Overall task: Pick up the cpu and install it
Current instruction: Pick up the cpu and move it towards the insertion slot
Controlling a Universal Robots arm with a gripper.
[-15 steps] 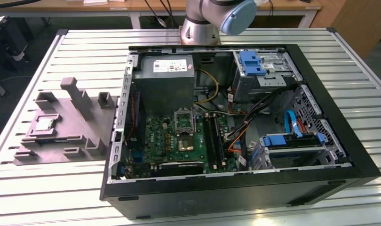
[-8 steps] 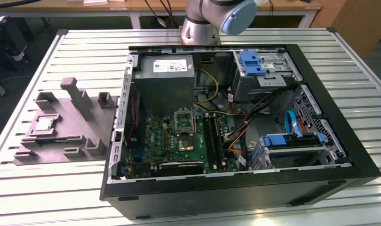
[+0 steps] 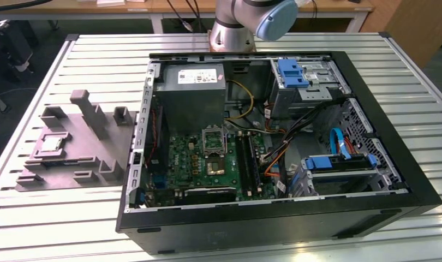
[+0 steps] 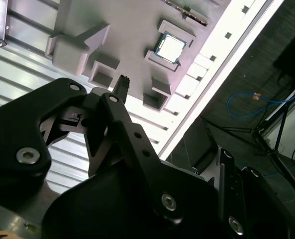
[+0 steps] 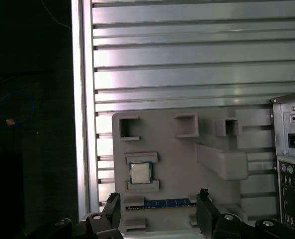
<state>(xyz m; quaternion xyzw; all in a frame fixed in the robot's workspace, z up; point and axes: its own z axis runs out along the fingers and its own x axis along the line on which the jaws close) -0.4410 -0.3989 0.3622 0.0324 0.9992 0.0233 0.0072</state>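
Beside the open computer case, above the grey tray, the gripper hovers empty, its 2 fingers spread. The cpu lies in its tray pocket, not yet grasped. Likely the approach; grasping calls for straddling its edges squarely.

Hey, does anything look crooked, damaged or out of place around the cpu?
Nothing stands out. The cpu lies flat and square in its recess on the grey tray, and the open fingers are clear of it.
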